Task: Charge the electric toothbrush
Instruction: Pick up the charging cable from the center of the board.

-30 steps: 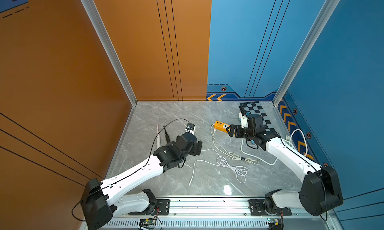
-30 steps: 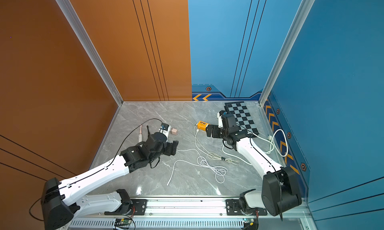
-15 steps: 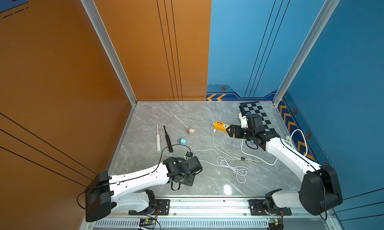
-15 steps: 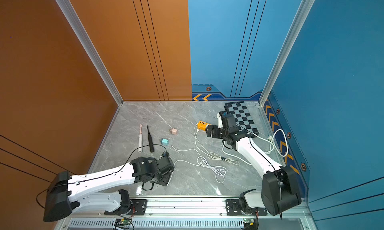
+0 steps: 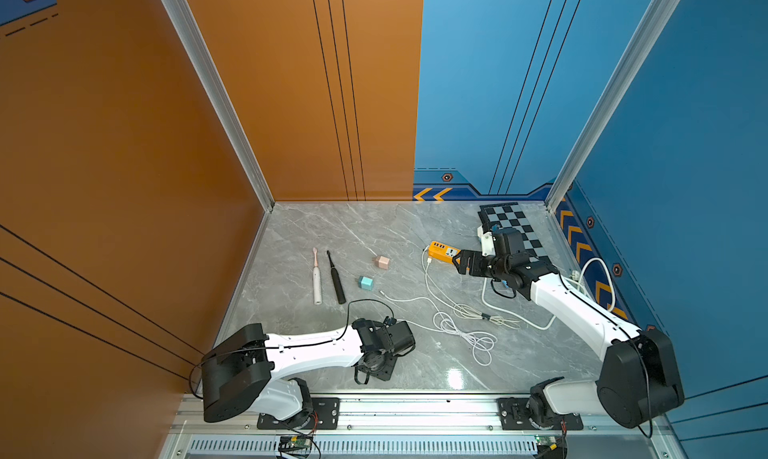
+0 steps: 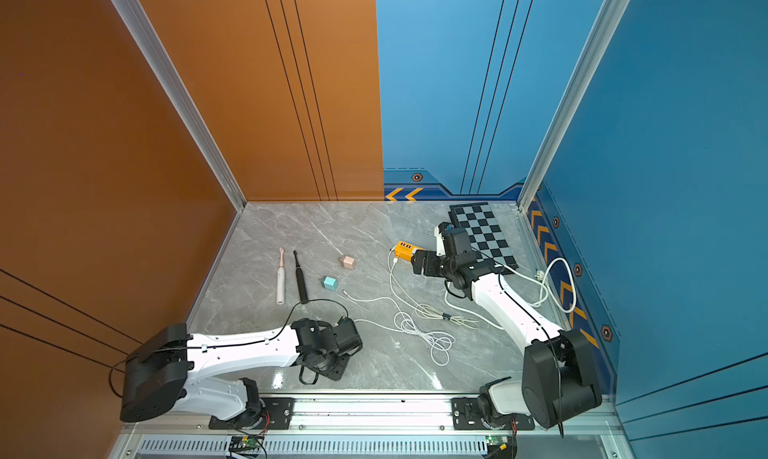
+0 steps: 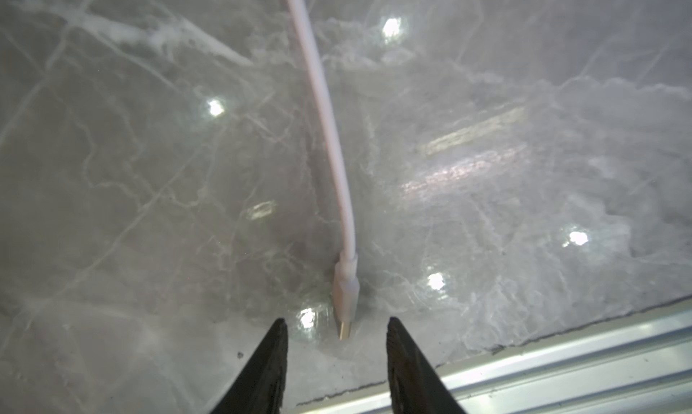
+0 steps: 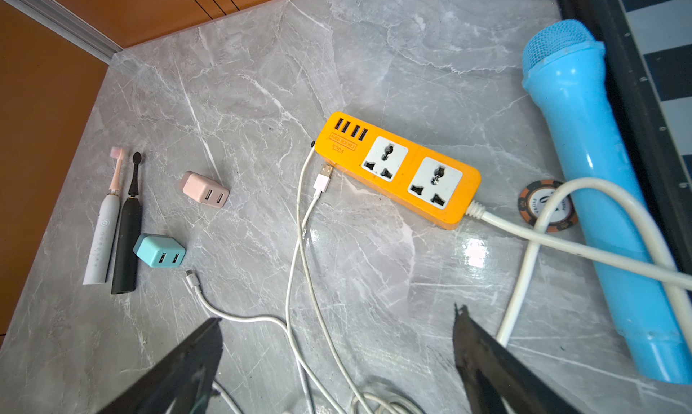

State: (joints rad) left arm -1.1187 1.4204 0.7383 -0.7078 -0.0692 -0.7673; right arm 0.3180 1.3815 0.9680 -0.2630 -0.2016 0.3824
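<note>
Two electric toothbrushes lie side by side at the left of the table, a white one with a pink head (image 5: 316, 276) (image 8: 101, 236) and a black one (image 5: 336, 278) (image 8: 127, 239). A white cable's small connector (image 7: 346, 299) lies on the marble just ahead of my left gripper (image 7: 336, 320), which is open and holds nothing. That gripper (image 5: 376, 367) points down near the front rail. My right gripper (image 8: 337, 326) (image 5: 459, 263) stands open and empty beside the orange power strip (image 8: 397, 168) (image 5: 442, 251). A USB plug (image 8: 324, 176) rests against the strip.
A pink adapter (image 5: 381, 262) and a teal adapter (image 5: 366, 283) sit right of the toothbrushes. Loose white cables (image 5: 461, 324) coil mid-table. A blue microphone (image 8: 584, 168), a poker chip (image 8: 539, 202) and a checkerboard (image 5: 515, 228) lie at the back right. The front rail (image 7: 561, 344) is close to my left gripper.
My left arm has pulled back from the adapters to the front rail, uncovering the toothbrushes, and its jaws have narrowed. The right arm has not moved.
</note>
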